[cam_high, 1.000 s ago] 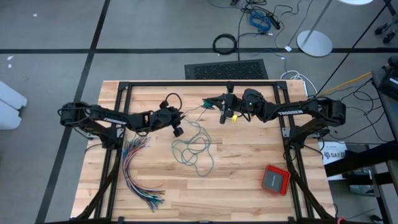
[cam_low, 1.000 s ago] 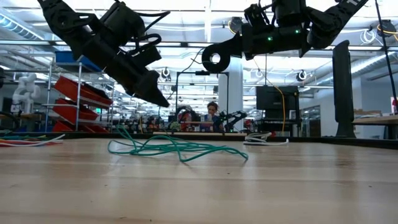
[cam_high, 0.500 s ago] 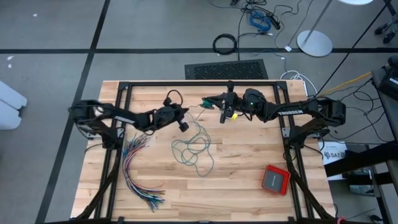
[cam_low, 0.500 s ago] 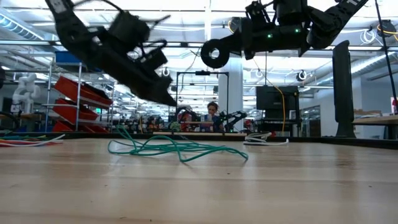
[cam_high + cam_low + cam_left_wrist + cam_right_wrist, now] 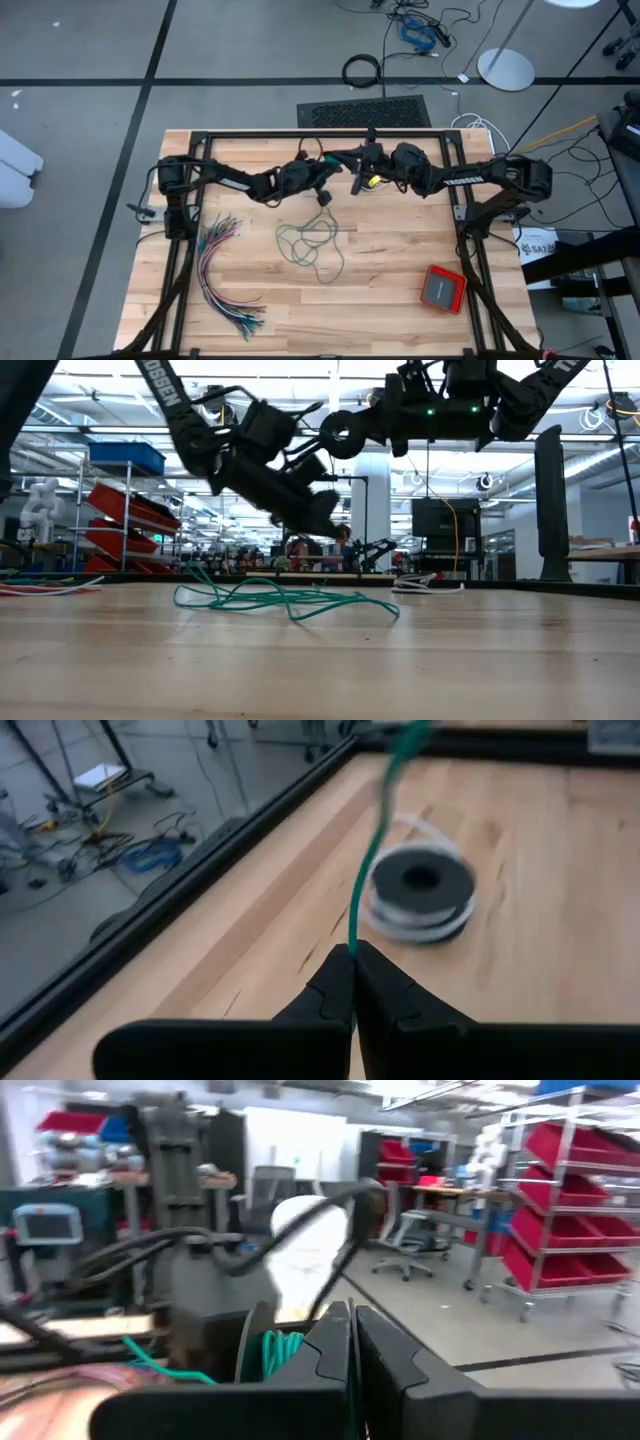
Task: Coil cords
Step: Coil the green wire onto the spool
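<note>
Both arms are up over the far middle of the table [image 5: 400, 255], tips almost meeting. The left gripper [image 5: 353, 956] is clamped on the green cord [image 5: 312, 243]: in its wrist view the fingers are pressed together with the teal strand coming straight out from between the tips. From above, that gripper [image 5: 322, 188] sits just behind the loose green tangle, and in the low view it [image 5: 318, 520] hangs above the wood with the cord pile [image 5: 285, 598] spread flat underneath it.

The right gripper [image 5: 351, 1320] is clenched too, fingers tight together. Can't really tell if there's anything pinched in there. From above it [image 5: 357, 180] is just right of the left one, near the far edge. Its wrist view shows a few wraps of green cord [image 5: 277, 1352] next to the fingers, plus a black cable curving in front of a white blob, all pretty blurry.

Most of the green cord lies as messy open loops in the middle of the table, nowhere near a neat coil. The left wrist view also catches a dark round spool [image 5: 421, 892] on the wood beyond the strand.

Other stuff: a fan of coloured wires [image 5: 224, 280] on the left side and a red box [image 5: 442, 289] near the right front corner, both well apart from the cord.
</note>
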You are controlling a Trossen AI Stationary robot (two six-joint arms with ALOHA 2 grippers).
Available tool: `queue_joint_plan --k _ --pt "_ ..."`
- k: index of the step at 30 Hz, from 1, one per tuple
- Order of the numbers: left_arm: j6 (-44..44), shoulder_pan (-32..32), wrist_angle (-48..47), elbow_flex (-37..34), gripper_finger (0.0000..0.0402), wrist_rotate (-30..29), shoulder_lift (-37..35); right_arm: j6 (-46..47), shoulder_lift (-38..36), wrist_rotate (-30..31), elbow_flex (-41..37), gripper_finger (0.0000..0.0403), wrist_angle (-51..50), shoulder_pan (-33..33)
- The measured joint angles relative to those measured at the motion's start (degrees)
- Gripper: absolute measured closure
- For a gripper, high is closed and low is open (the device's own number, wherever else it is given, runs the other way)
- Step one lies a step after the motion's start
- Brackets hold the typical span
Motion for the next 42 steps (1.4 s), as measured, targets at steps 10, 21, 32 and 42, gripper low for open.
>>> queue_joint_plan --k 10,21,32,42 --pt "-6.1 -2.0 0.4 4.6 0.0401 -3.1 0.8 0.5 8.3 14.1 0.0 0.0403 11.8 0.3" --pt "-13.6 -2.2 2.3 4.6 0.0401 1.1 0.8 3.4 16.7 15.3 0.0 0.0403 22.1 0.2" --pt "-13.4 -3.0 0.3 4.6 0.0401 2.7 -0.3 2.9 16.9 15.2 0.0 0.0403 16.3 0.2" --pt "-10.0 -4.6 -9.5 4.5 0.0401 0.5 -4.5 0.2 16.5 15.3 0.0 0.0403 7.7 0.2"
